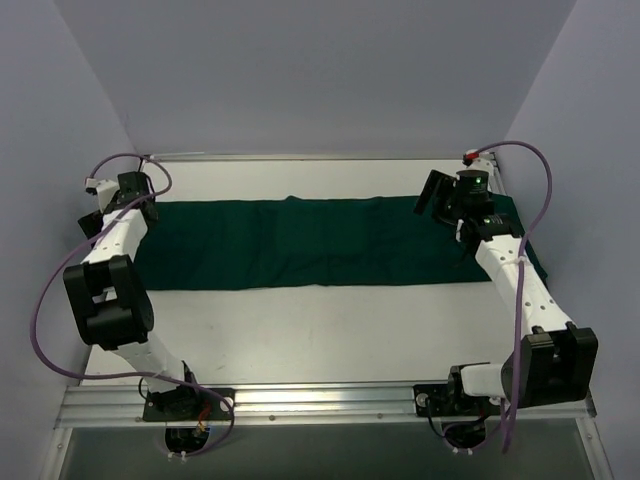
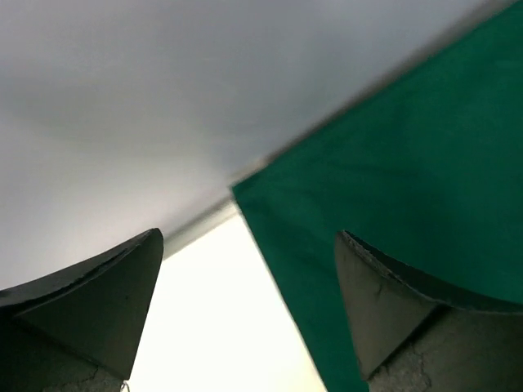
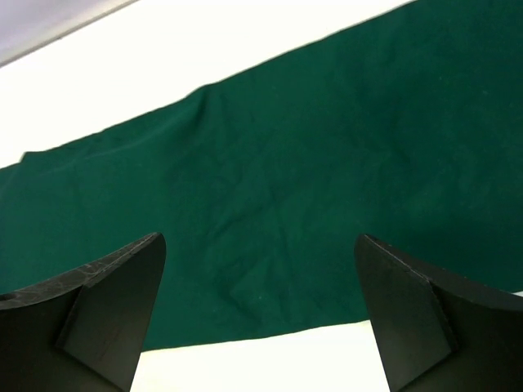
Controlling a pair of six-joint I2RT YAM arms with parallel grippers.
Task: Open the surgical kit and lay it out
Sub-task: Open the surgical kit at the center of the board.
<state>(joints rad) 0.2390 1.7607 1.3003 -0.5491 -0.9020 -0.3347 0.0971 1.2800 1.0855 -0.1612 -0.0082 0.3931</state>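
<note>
Left end effector [image 2: 248, 261], closest to its camera, stands open and empty over the near left corner of the dark green cloth wrap [image 1: 300, 242]. This wrap lies spread in a long band across the surface [image 1: 300, 330]. Right end effector [image 3: 260, 261] hangs open and empty above the wrap's right end.
</note>
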